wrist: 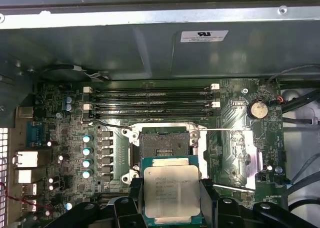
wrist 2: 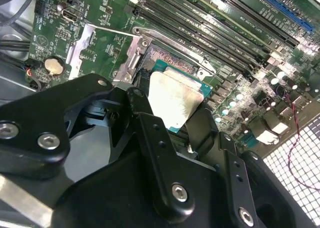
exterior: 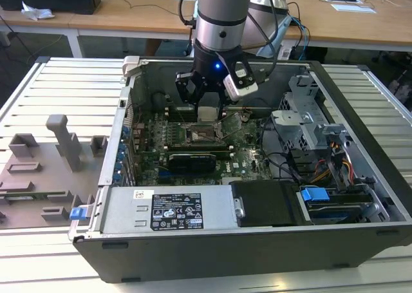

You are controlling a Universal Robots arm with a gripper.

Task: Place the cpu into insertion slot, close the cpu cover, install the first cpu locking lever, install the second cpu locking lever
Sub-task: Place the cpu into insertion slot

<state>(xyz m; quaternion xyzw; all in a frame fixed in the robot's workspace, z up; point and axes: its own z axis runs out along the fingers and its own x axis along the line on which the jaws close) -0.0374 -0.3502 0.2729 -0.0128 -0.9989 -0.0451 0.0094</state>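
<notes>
Hand (wrist: 171,200) grips cpu (wrist: 171,188), metal top up, near insertion slot (wrist: 161,145)

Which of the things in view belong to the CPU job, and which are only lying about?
Job:
- cpu, held in the gripper
- insertion slot, uncovered and empty
- cpu cover, swung open

Just about:
- memory slots
- coin battery
- power supply
- grey blocks
</notes>
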